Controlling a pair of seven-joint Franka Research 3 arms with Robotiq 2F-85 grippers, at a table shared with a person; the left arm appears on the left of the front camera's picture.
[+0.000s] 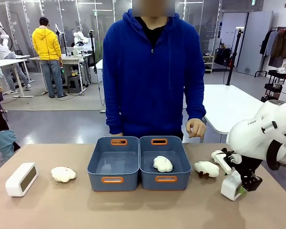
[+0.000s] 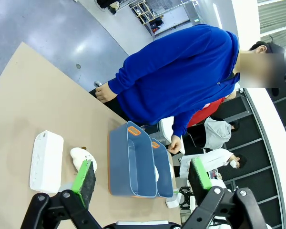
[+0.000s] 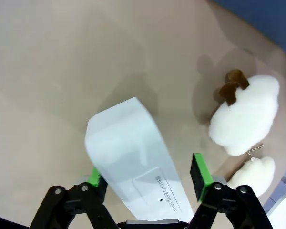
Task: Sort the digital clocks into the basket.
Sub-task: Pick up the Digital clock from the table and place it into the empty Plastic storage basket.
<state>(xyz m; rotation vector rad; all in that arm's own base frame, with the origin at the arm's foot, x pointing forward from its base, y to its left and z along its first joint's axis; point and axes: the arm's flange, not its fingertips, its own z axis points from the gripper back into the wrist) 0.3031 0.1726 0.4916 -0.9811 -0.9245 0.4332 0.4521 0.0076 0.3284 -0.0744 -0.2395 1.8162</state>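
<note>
Left hand [image 2: 140, 183] hangs released above the counter [image 1: 143, 210], with one clock [image 1: 21, 179] lying far left. Neither clock is in a basket [image 1: 113, 164] yet. My right hand [image 1: 243, 188] grasps the other clock [image 3: 133, 167] at far right; its label reads "SNOOZE/LIGHT".

The right arm [image 1: 264, 131] is showing a glossy white rounded shell with small dark lettering and a black wrist. Each claw [image 3: 148, 179] is wearing bright green pads [image 2: 83, 171] on black linkages. The person [image 1: 152, 71] is wearing a blue zip-neck sweater.
</note>
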